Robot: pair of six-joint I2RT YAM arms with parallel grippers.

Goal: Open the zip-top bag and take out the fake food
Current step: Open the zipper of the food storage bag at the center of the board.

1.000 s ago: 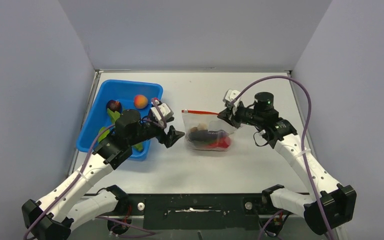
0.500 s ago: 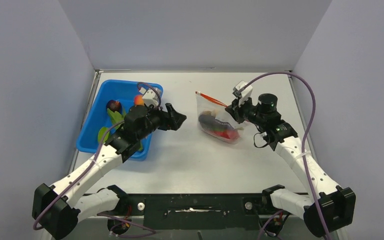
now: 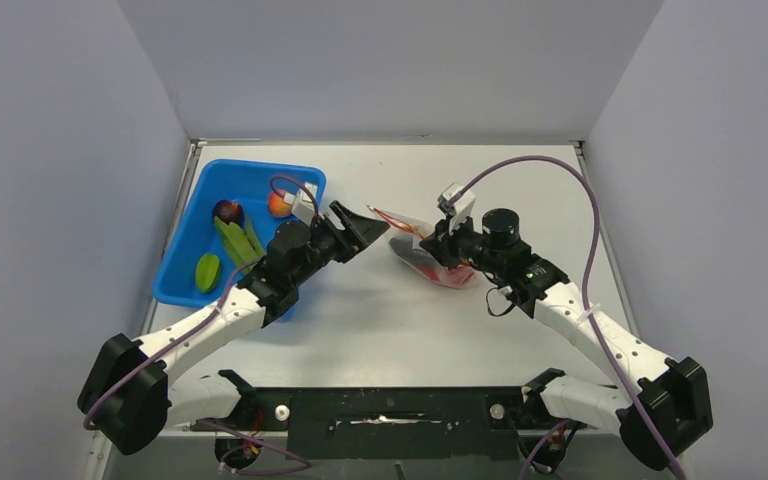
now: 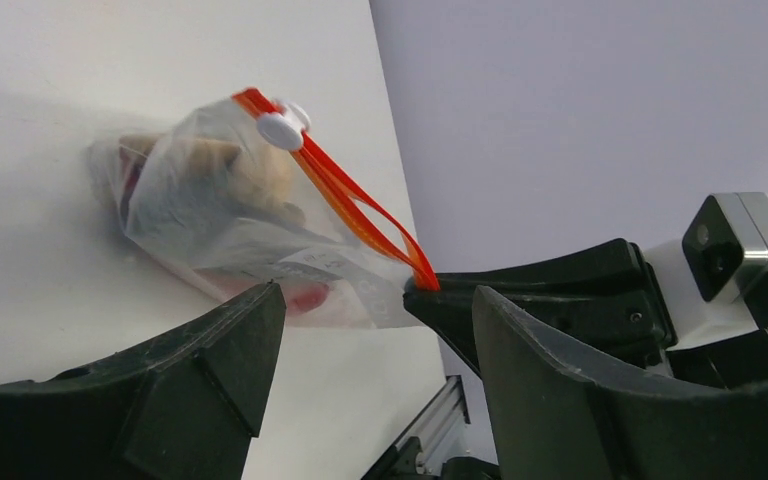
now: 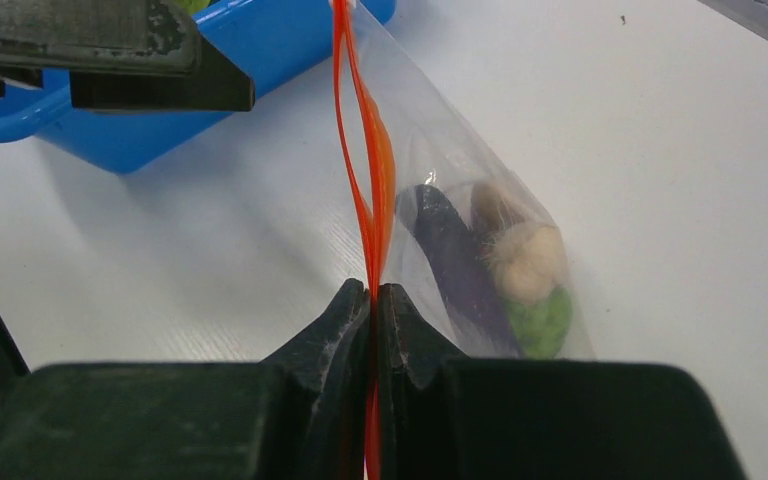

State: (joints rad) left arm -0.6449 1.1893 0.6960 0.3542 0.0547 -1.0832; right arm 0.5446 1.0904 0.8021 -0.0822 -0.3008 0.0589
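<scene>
Our right gripper point(image 5: 372, 295) jaws pinch the zip-top bag point(image 4: 210, 190) zipper end, left gripper point(image 3: 368, 226) jaws spread nearby; fake food point(image 5: 505, 265) not yet out.

left pincer point(image 4: 375, 300) spread wide, right pincer point(image 5: 372, 292) clamped tight

Left arm point(image 3: 200, 325) at 7 o'clock and right arm point(image 3: 600, 335) at 5 are white shells with chunky black joints and loopy purple cables point(image 3: 532, 158).

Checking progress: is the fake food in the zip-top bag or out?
In: purple, white and green fake food shows through the zip-top bag held by the right gripper.
</scene>
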